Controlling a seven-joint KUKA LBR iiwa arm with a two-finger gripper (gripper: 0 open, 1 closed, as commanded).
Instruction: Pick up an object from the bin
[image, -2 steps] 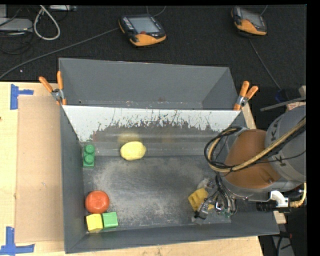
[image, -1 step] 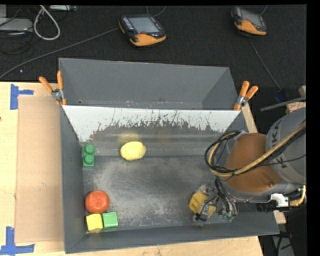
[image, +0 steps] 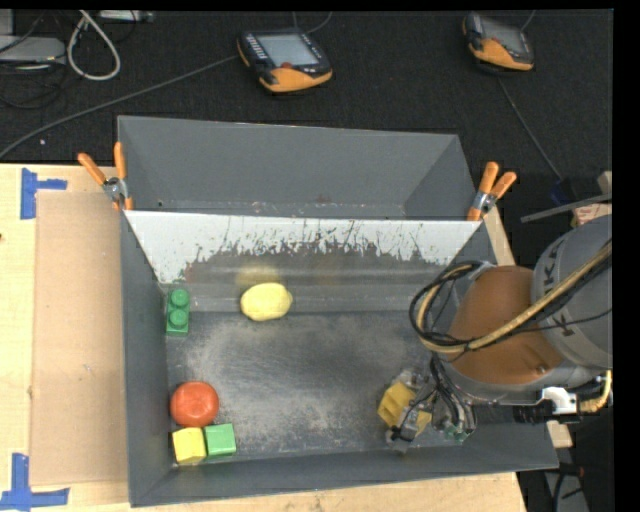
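My gripper (image: 432, 418) is low in the bin's front right corner, under the orange-brown cover of the wrist. A small ochre-yellow block (image: 394, 403) lies right against its left side; whether it is gripped or only touched, the view does not tell. Every other loose thing lies well to the left of the gripper.
A yellow lemon-shaped thing (image: 265, 301) lies at the back, left of centre. A green two-stud brick (image: 178, 311) stands by the left wall. In the front left corner sit a red ball (image: 194, 403), a yellow cube (image: 188, 446) and a green cube (image: 220, 440).
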